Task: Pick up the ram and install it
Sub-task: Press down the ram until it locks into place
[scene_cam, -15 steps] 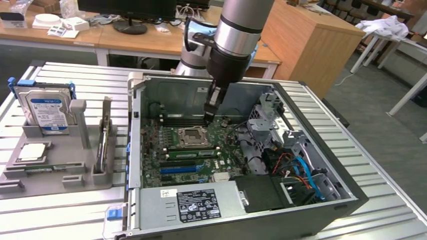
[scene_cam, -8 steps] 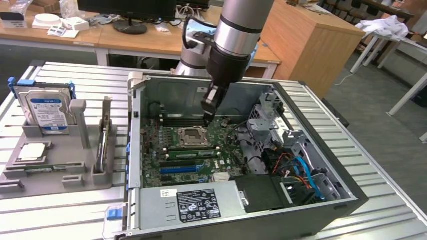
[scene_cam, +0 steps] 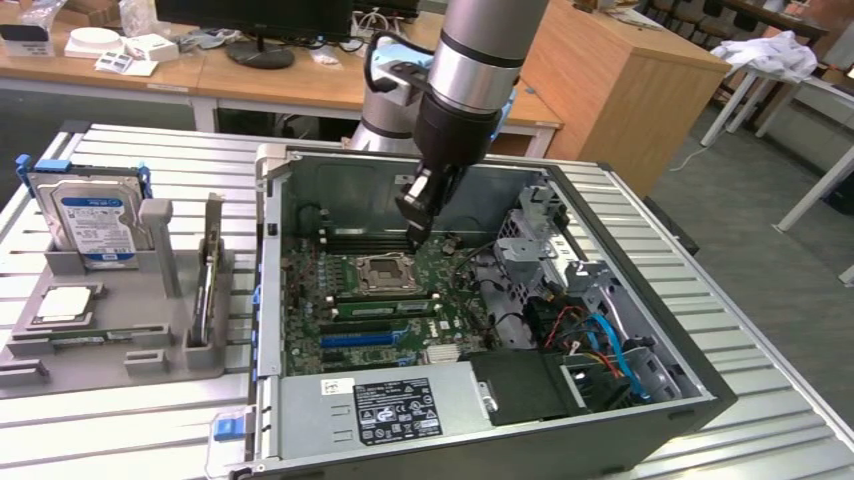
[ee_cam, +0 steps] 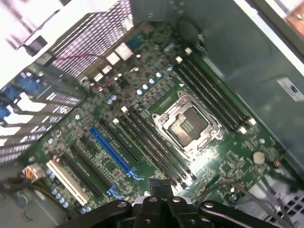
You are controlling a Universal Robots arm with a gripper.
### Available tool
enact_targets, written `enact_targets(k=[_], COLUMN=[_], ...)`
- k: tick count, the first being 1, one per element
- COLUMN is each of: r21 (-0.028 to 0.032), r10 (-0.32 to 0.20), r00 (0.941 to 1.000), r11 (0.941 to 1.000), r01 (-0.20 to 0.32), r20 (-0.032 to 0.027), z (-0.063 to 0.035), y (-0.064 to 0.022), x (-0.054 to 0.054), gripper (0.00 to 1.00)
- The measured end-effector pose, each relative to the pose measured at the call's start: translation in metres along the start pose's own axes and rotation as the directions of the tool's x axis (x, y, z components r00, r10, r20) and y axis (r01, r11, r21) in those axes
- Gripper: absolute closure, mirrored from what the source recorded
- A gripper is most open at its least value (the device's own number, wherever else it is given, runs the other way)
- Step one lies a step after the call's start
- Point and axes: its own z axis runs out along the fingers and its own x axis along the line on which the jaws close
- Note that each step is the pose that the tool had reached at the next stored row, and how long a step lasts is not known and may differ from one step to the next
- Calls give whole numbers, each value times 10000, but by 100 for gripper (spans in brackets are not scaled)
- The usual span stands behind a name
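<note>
Ribbed metal table carries computer case, grey holder.

A ribbed metal table stands in an office-like room with a grey floor. Behind it run light wooden desks carrying a dark monitor stand and small white boxes, with a tall wooden cabinet beside them. At the exterior view's right, a white-legged table holds crumpled white cloth.
</note>
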Motion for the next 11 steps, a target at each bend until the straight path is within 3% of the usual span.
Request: enact_targets(k=[6, 11], r21=[-1, -6], r10=[1065, 1924], r00=[9943, 9813], r11=[9943, 9813], r01=[-1065, -1924], r20=[51, 92], z=[0, 1], y=[0, 0], x=[0, 0], gripper=[89, 89])
